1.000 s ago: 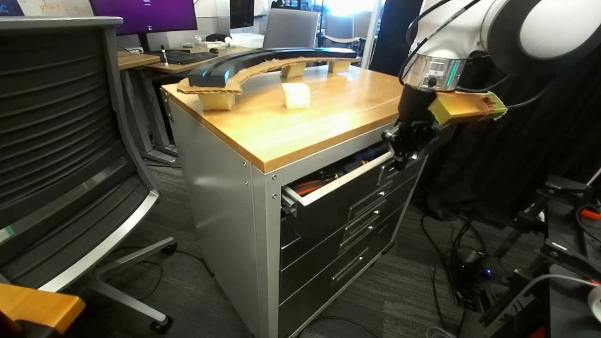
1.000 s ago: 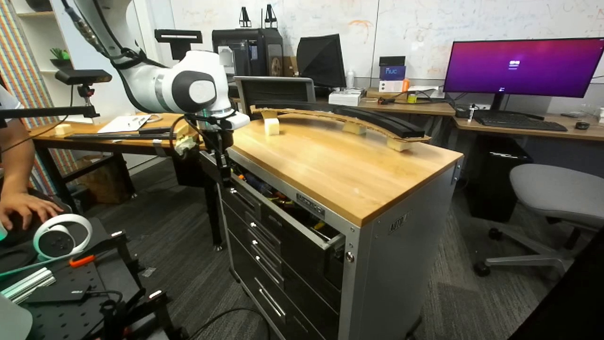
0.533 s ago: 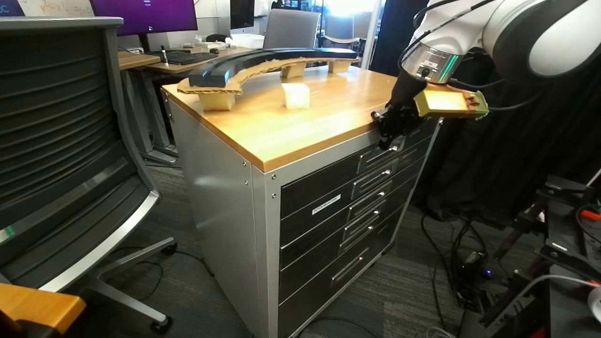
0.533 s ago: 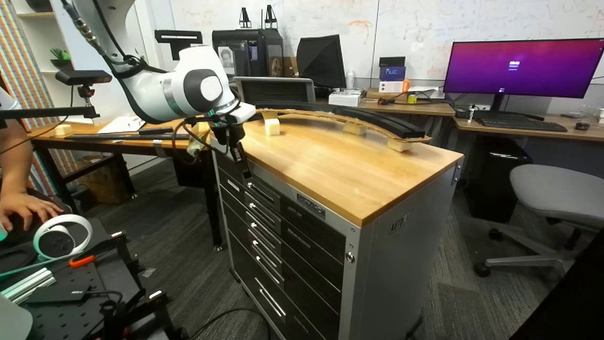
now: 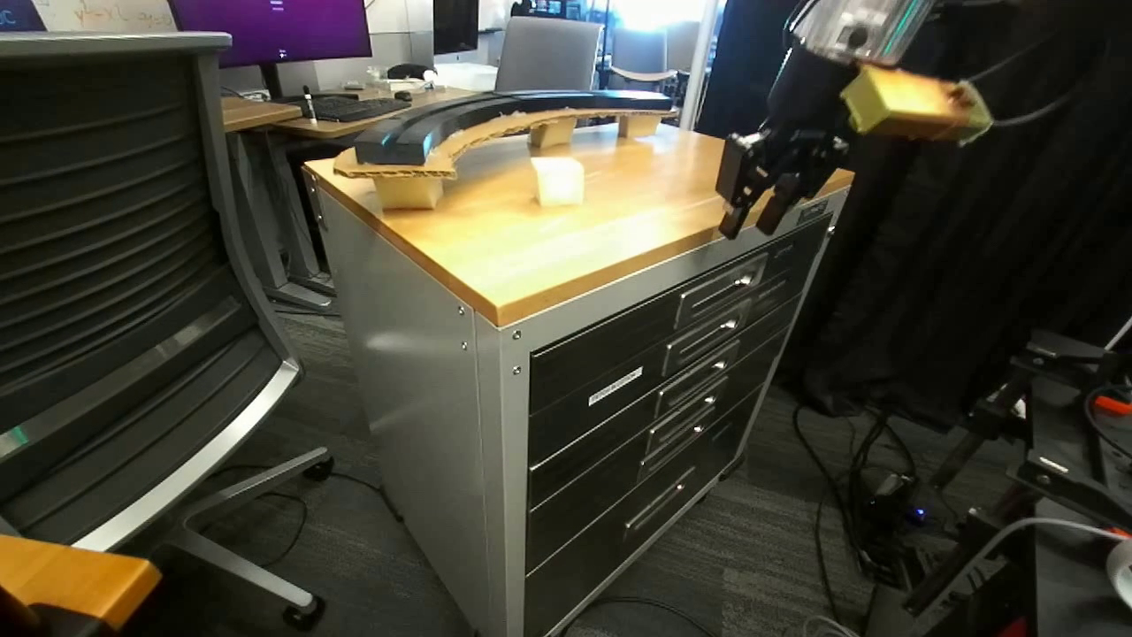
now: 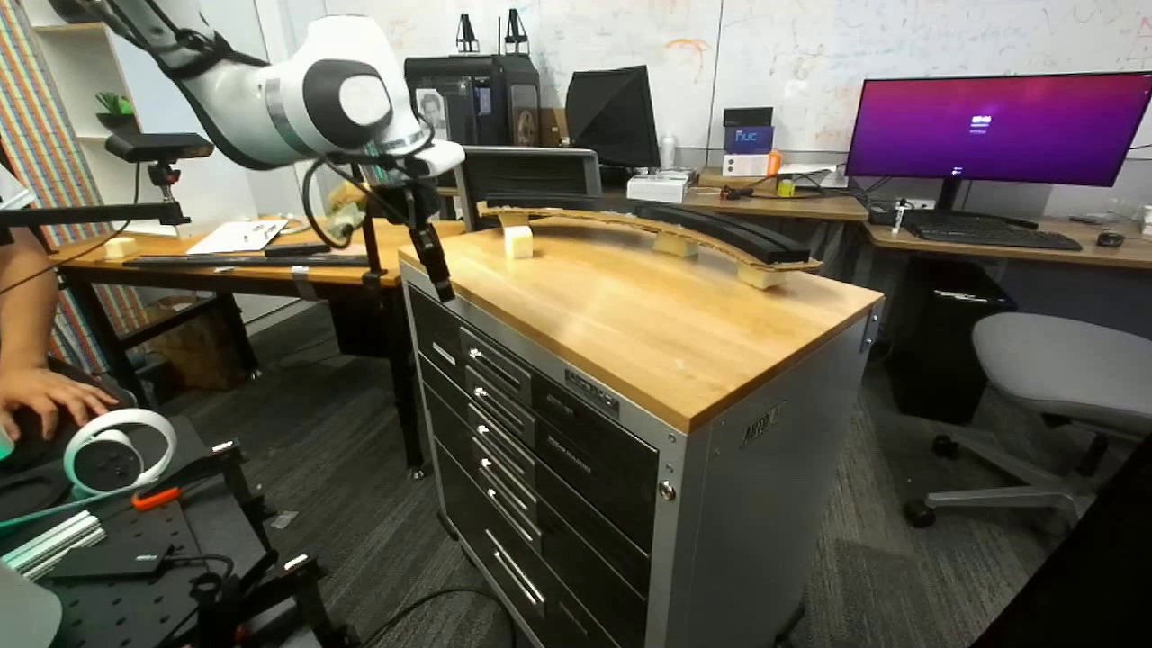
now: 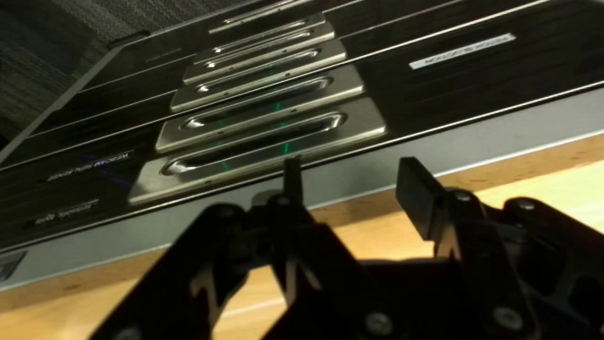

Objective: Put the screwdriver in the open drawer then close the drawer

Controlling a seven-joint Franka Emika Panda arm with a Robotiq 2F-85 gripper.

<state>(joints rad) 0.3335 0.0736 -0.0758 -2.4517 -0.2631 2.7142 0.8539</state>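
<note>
The wide, shallow, dark topmost drawer point(image 5: 669, 315) sits closed, front flush.

glare up top, near-black at the right
in an exterior view a patch of light point(image 5: 644, 18) blows out at upper centre, the wooden tabletop point(image 5: 610, 232) carries a pale sheen and the curtain point(image 5: 937, 283) lies in deep shadow; in the wrist view the gripper point(image 7: 350, 172) looks dark, slightly soft.

A robotics lab with an office look: a white robot arm point(image 6: 243, 103) hangs above the gripper point(image 5: 749, 226), and a metal drawer cabinet point(image 6: 747, 531) with a printed label strip point(image 7: 462, 51) stands just below it. Well apart from the gripper, in an exterior view, are a scribbled whiteboard point(image 6: 792, 54), a lit monitor point(image 6: 994, 130), a keyboard point(image 6: 994, 234) and a swivel chair point(image 6: 1066, 369)
</note>
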